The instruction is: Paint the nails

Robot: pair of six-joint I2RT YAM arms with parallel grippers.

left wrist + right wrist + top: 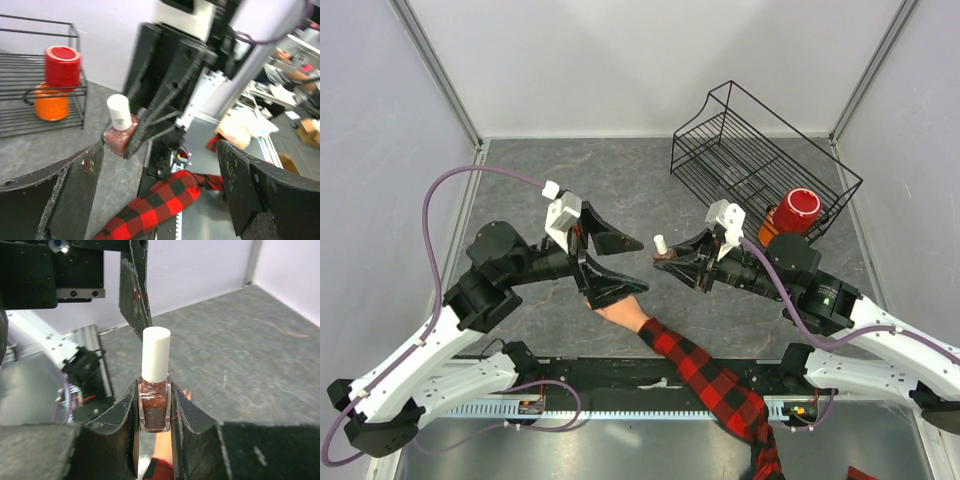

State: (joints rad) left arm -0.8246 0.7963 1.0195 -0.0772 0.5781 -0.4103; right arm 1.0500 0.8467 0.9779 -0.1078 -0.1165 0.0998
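My right gripper (667, 258) is shut on a small dark red glitter bottle (662, 252) with a white cap and holds it upright above the table; the right wrist view (155, 412) shows the bottle (154, 407) pinched between both pads. My left gripper (638, 266) is open and empty, just left of the bottle, which shows beyond it in the left wrist view (119, 134). The pale hand (623, 313) lies under the left gripper's near finger, on an arm in a red-and-black plaid sleeve (705, 375). Its fingers are mostly hidden; the nails cannot be made out.
A black wire rack (752, 160) stands at the back right, with a red cup (798, 208) on an orange one at its near end. White walls enclose the table on three sides. The sleeve (150, 205) crosses the near table edge.
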